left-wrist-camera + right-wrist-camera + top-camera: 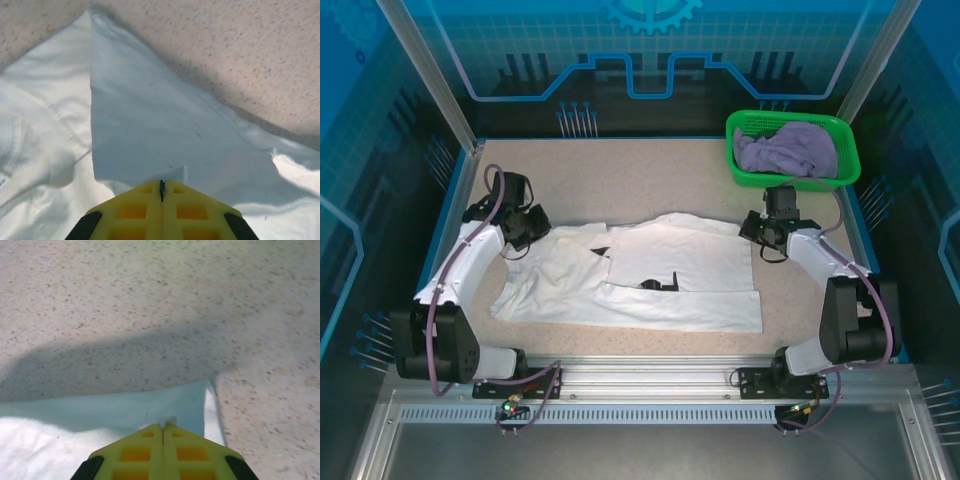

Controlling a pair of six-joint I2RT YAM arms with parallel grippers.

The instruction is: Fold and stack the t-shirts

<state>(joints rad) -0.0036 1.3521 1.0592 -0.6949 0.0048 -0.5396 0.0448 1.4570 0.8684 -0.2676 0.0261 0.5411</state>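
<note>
The white t-shirt (650,275) with small black prints lies spread across the middle of the table, its lower part folded up. My left gripper (533,228) is at the shirt's far left edge. In the left wrist view it (161,182) is shut, pinching a raised flap of the white t-shirt (140,125). My right gripper (760,232) is at the shirt's far right corner. In the right wrist view it (163,426) is shut on a puckered edge of the white t-shirt (115,407). The pale lavender t-shirt (788,148) lies bunched in the basket.
A green mesh basket (745,178) stands at the table's back right corner, just behind the right arm. Speckled tabletop (640,175) stretches behind the shirt. A metal rail (650,375) runs along the near edge between the arm bases.
</note>
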